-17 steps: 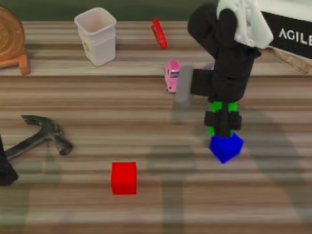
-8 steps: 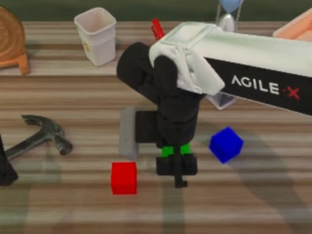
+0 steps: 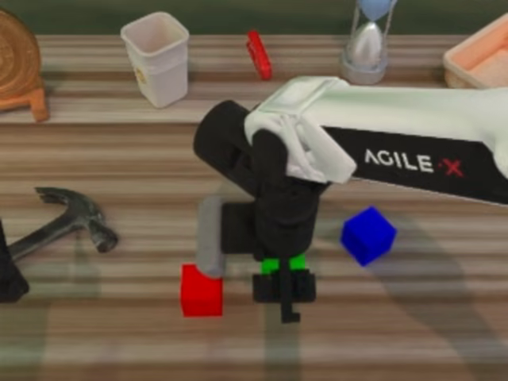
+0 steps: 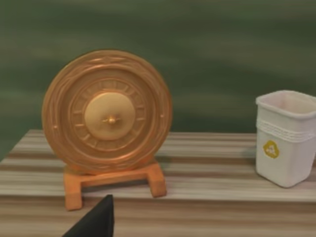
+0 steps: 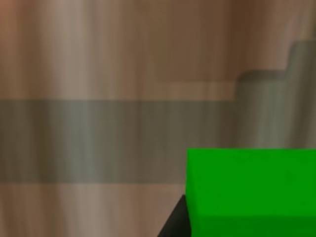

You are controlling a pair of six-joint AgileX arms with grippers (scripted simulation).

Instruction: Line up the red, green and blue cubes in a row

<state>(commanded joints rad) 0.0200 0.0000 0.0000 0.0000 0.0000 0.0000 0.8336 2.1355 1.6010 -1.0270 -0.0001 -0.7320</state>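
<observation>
Top view: right gripper [image 3: 283, 295] holds green cube [image 3: 284, 263]

Right arm [image 3: 413, 127] — white shell, black AGILE·X band — black wrist, black hand [image 3: 284, 290].

Rendered tabletop scene (flat-shaded striped wooden table [image 3: 119, 159]) against plain green backdrop.

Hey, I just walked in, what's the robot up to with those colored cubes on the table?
The right gripper is holding the green cube between the red cube and the blue cube, near the front of the table. Whether the green cube already rests on the surface cannot be told. The blue cube sits a little farther back than the red one, so there is no tidy row yet. The left arm sits parked at the left edge.
</observation>
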